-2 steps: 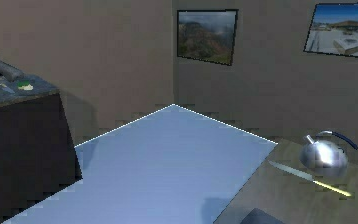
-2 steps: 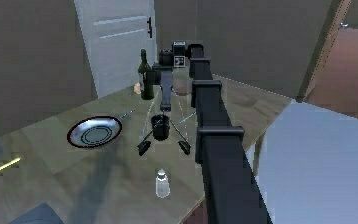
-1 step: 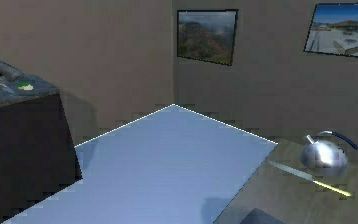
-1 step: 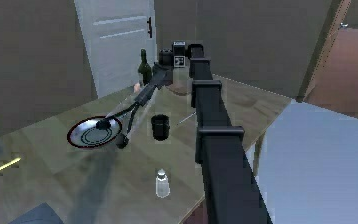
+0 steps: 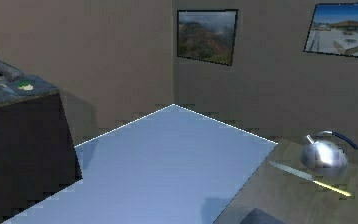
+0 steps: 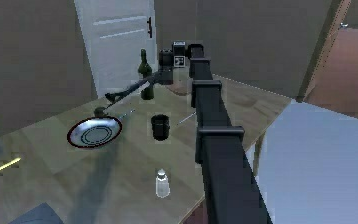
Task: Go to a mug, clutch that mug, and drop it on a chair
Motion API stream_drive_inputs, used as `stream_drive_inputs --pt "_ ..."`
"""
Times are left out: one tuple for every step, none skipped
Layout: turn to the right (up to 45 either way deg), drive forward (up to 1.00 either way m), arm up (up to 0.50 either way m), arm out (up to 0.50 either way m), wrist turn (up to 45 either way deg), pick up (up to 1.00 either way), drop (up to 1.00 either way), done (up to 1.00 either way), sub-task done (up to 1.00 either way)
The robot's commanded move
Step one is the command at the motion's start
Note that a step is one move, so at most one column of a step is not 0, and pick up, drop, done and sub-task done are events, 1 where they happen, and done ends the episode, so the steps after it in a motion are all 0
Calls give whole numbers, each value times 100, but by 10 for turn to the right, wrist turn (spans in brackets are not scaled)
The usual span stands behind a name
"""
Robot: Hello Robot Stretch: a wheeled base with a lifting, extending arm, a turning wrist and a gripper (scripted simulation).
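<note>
A small dark mug (image 6: pixel 160 125) stands on the wooden table (image 6: pixel 107 170), just left of my arm's dark bar (image 6: pixel 215 130). The arm reaches out over the table. At its far end, my gripper (image 6: pixel 153 86) lies beyond the mug, near a dark green bottle (image 6: pixel 143 62) and a round plate. With these things on the table behind it, I cannot tell whether the gripper holds anything.
A small salt shaker (image 6: pixel 162 183) stands near the table's front. A white door (image 6: pixel 117 40) is behind the table. A metal kettle (image 5: pixel 325 152) and a knife (image 5: pixel 307 177) lie on the table corner. A dark cabinet (image 5: pixel 27 150) stands left, with blue floor (image 5: pixel 167 160) between.
</note>
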Motion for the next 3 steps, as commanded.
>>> stream_drive_inputs --pt "0 0 0 0 450 0 0 0 0" --pt "0 0 0 0 270 0 0 0 0" --pt "0 0 -30 0 0 0 0 0 0"
